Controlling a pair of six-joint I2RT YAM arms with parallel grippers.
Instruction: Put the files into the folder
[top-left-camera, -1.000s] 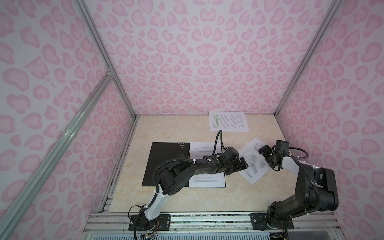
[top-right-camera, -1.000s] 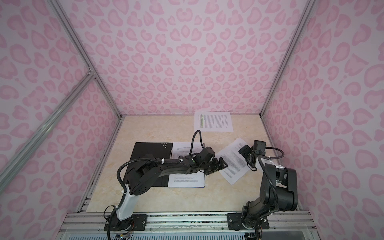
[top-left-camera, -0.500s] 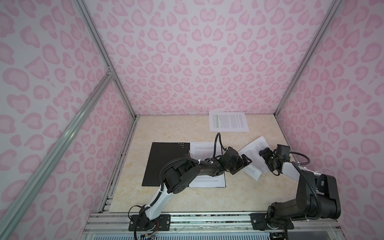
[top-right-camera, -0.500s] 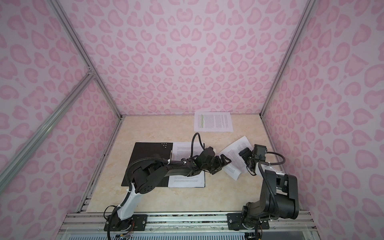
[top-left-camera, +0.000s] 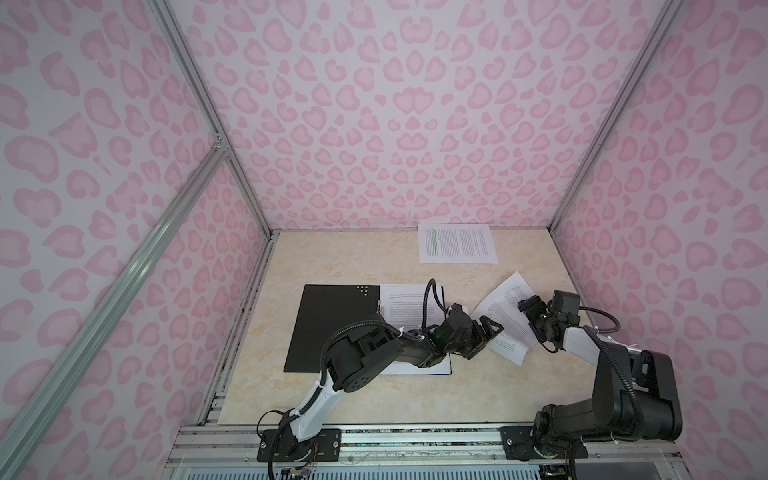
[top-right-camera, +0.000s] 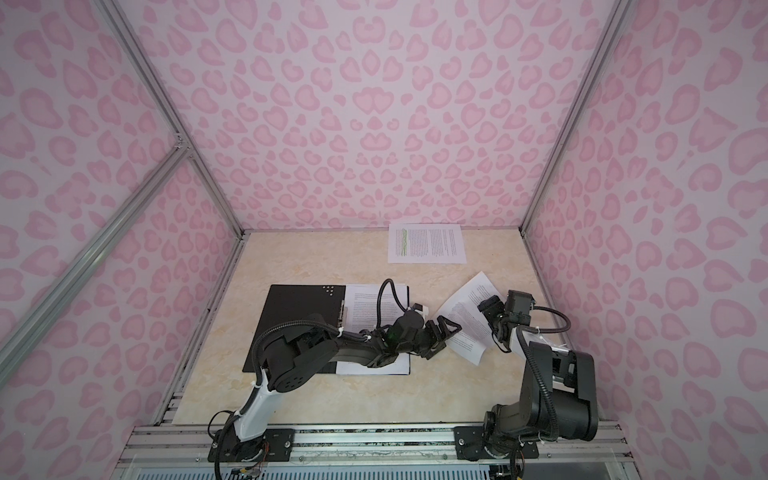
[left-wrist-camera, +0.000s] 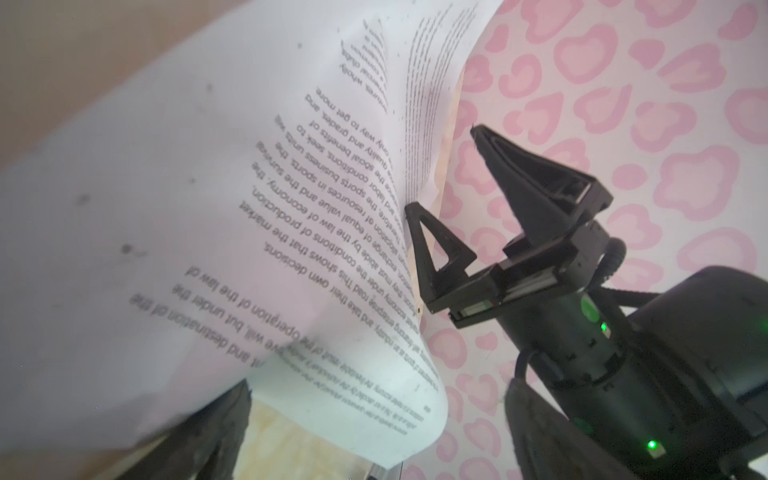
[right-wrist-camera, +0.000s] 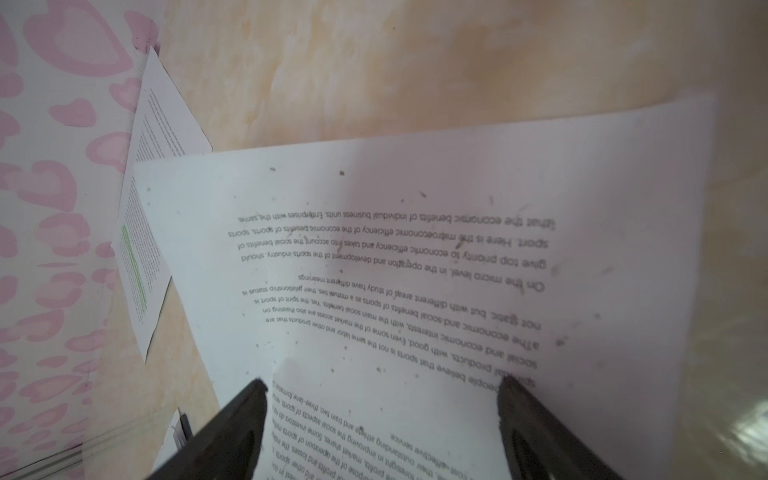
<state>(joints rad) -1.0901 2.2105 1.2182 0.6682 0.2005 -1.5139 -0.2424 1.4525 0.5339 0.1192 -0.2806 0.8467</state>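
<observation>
The thin folder (top-left-camera: 332, 328), black inside up, is lying open on the beige marbled surface (top-left-camera: 353, 262), the left arm hiding much of the white printed sheets (top-left-camera: 405, 303) in it. The left gripper (top-left-camera: 488, 338) and right gripper (left-wrist-camera: 442, 169) are flanking curling white text sheets (top-left-camera: 505, 307), jaws spread, clamping nothing (one right jaw is touching an edge). A green-highlighted white sheet (top-left-camera: 457, 243) is lying far back.

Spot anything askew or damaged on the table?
Yes. The loose sheets right of the folder lie skewed to it and buckle up off the table, curling in the left wrist view. A green-highlighted sheet sits apart at the table's far edge.
</observation>
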